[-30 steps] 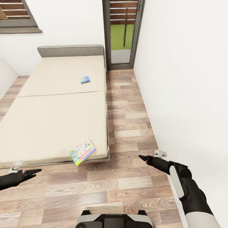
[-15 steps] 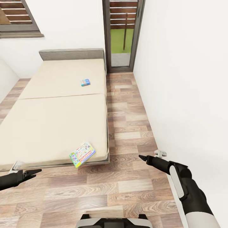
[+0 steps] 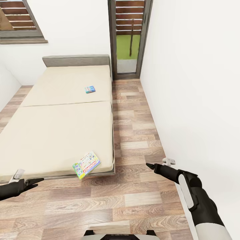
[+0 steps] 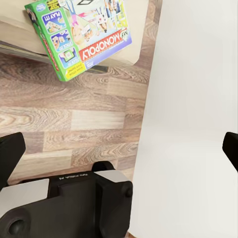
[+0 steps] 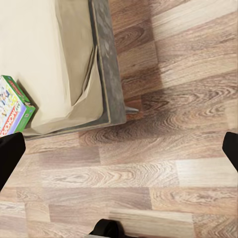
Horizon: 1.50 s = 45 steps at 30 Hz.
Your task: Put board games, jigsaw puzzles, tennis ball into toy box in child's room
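Two board games lie on the cream bed (image 3: 56, 130). A greenish Monopoly box (image 3: 86, 164) overhangs the bed's near right corner, and a small blue box (image 3: 90, 89) rests far up the mattress. The Monopoly box (image 4: 79, 34) is ahead of my left gripper (image 4: 119, 151) in the left wrist view, and its edge (image 5: 12, 111) appears in the right wrist view. My left gripper (image 3: 36, 181) hovers low over the floor left of that corner, open and empty. Over the floor strip on the right, my right gripper (image 3: 150, 165) is open and empty too. The table, toy box, jigsaw puzzles and tennis ball are out of view.
A white wall (image 3: 193, 83) runs along the right. A wood-plank floor strip (image 3: 133, 126) lies between it and the bed. A glazed door (image 3: 128, 36) stands at the far end, a window (image 3: 20, 20) at far left. A small white fitting (image 3: 169, 161) sits by the wall.
The whole picture has slid downward, so the camera has moved. Both arms keep their places in the view, and the two boxes lie as before on the bed.
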{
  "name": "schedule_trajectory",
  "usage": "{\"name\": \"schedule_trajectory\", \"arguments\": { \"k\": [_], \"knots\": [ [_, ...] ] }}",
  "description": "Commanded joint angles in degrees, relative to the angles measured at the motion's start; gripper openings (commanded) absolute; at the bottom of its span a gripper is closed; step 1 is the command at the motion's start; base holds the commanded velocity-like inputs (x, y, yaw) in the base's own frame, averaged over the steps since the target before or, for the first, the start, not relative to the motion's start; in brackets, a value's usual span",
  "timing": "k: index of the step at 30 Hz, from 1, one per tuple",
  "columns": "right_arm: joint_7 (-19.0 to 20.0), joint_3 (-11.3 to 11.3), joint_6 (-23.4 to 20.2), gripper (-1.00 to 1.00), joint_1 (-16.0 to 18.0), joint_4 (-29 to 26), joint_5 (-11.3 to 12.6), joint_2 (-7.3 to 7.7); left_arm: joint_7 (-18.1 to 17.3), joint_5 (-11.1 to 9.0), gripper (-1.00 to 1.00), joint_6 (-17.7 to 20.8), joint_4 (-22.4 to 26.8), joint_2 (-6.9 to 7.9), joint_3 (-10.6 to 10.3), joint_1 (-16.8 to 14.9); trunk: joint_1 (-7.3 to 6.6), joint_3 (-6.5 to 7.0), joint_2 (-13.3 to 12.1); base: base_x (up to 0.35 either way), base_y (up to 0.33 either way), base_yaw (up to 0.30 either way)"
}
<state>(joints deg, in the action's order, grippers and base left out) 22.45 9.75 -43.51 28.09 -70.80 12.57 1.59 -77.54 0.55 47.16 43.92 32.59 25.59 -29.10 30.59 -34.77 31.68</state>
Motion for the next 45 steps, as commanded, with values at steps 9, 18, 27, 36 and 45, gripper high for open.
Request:
{"name": "schedule_trajectory", "arguments": {
  "k": [9, 18, 27, 36, 45],
  "knots": [
    [0.23, 0.15, -0.35, 1.0, 0.03, -0.07, 0.0, 0.06, -0.54, 0.07, 1.0, 0.95, 0.07, 0.08, -0.17, -0.21, 0.02, 0.8, 0.06, 0.0, 0.0, 0.0],
    [0.23, 0.18, -0.35, 1.0, 0.03, -0.04, 0.0, 0.08, -1.12, -0.02, 1.0, 1.21, 0.66, 0.7, 0.12, -0.25, 0.02, 1.66, 0.06, 0.0, 0.0, 0.0],
    [0.23, 0.18, -0.35, 1.0, 0.03, -0.04, 0.0, 0.08, -1.29, -0.2, 1.0, 1.23, 0.8, 0.74, 0.39, -0.25, 0.02, 2.52, 0.06, 0.0, 0.0, 0.0],
    [0.23, 0.18, -0.35, 1.0, 0.03, -0.08, 0.0, 0.09, -1.33, -0.07, 1.0, 2.6, 0.84, 0.79, 0.54, -0.25, 0.24, 3.2, 0.46, 0.0, 0.0, 0.0],
    [0.23, 0.18, -0.35, 1.0, 0.03, -0.1, 0.0, 0.08, -1.3, 0.02, 1.0, 3.55, 0.88, 0.77, 0.18, -0.33, 2.22, 2.45, 4.07, -0.026, 0.0, 0.0]
  ]
}}
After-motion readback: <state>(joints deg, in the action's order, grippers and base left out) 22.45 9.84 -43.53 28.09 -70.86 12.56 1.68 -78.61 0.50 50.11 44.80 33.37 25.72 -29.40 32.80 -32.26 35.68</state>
